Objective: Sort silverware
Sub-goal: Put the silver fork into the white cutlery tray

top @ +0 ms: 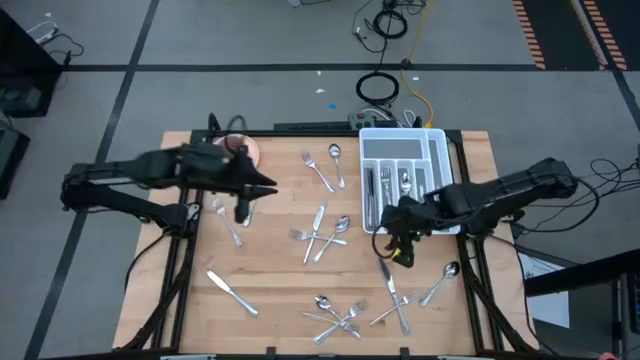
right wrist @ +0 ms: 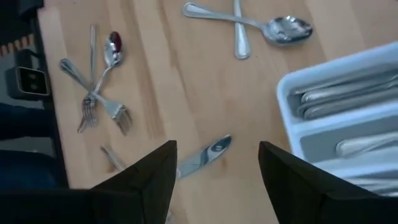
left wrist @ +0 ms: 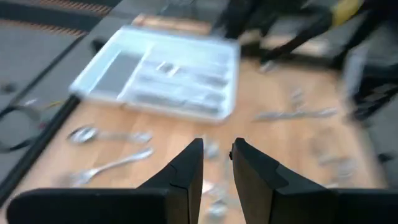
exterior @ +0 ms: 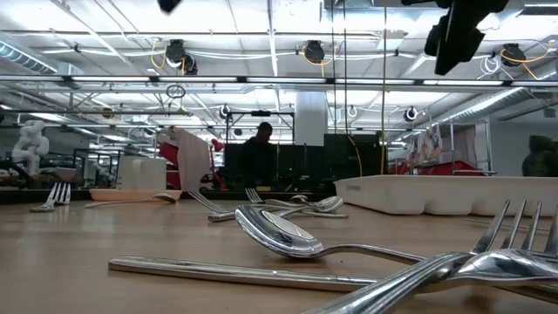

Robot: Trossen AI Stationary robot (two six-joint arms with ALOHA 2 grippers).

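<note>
Knife (right wrist: 205, 155) nearest right gripper (right wrist: 217, 180), long axis diagonal, blade toward tray (right wrist: 323, 93); gripper wide, empty. Left gripper (left wrist: 216, 165) narrow, empty.

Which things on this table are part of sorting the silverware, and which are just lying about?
Part of the job:
- loose forks, spoons and knives on the table
- white tray, some pieces already in it

Just lying about:
- pink plate
- cables on the floor

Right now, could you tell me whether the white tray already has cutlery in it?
Partly filled: the tray holds several pieces; one side slot looks empty.
</note>
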